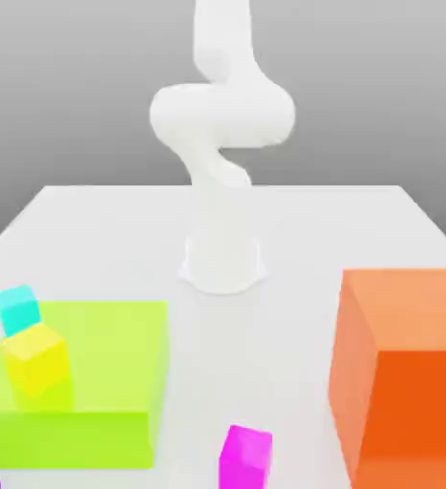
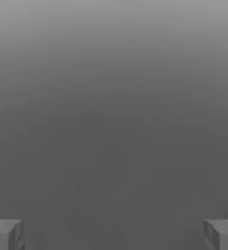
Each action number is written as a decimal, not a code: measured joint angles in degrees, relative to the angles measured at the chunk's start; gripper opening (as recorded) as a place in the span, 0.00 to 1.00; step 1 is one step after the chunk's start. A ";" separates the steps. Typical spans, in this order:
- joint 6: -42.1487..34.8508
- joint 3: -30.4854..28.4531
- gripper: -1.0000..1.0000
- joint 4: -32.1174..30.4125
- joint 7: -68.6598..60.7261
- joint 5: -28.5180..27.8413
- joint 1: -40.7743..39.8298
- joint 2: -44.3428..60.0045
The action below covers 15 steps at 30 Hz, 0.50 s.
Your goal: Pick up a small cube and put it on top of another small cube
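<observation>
Item: fingers [image 2: 114, 234], spread wide, holding nothing.
You have grey blank ground between the fingertips [image 2: 6, 233]; small cube [image 1: 244, 457] rests on worktop [image 1: 293, 229].

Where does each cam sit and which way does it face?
Exterior view: off the arm, low over the table's near edge, facing the white arm across the green block, orange block and small cubes.
Hand view: on the hand, facing blank grey; open gripper fingertips at the corners.
Shared: nothing recognisable.
</observation>
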 joint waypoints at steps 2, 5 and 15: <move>0.75 -0.68 0.50 0.92 0.10 -0.52 -0.88 4.42; 1.92 -1.80 0.50 2.20 0.14 -1.06 -2.07 10.71; 5.63 -6.61 0.50 6.44 -1.43 -0.57 -5.52 31.45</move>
